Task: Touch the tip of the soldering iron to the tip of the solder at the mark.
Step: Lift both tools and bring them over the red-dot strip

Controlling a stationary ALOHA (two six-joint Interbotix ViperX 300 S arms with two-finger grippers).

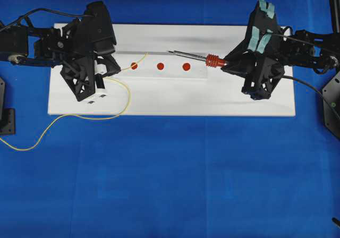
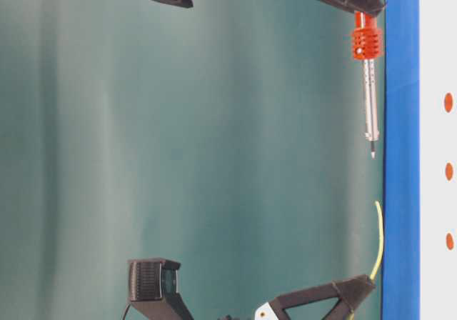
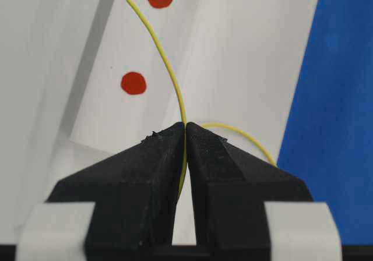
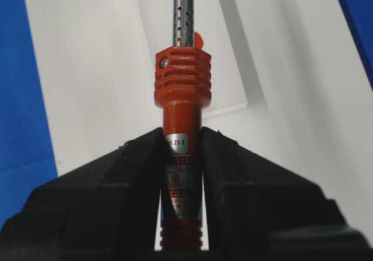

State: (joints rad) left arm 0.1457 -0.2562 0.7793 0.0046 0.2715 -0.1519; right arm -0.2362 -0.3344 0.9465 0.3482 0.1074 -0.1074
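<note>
Above the white board (image 1: 170,102), the left gripper (image 3: 185,134) pinches the solder (image 1: 139,59) (tip near its left red dot), the right gripper (image 4: 183,141) clamps the soldering iron (image 1: 194,57); open space separates both tips

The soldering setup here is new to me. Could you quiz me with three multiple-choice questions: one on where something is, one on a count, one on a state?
1. Where is the tip of the solder?
A. Near the leftmost red dot
B. On the blue cloth
C. Touching the iron's tip

2. How many red dots are on the white strip?
A. Two
B. Three
C. Five

3. How is the soldering iron held?
A. Lying loose on the board
B. Clamped by its handle in the right gripper
C. Gripped by its metal shaft

Answers: 1 A, the yellow end rises beside that dot, apart from the iron. 2 B, the overhead view shows three in a row. 3 B, the jaws close on the red handle below the ribbed collar.
</note>
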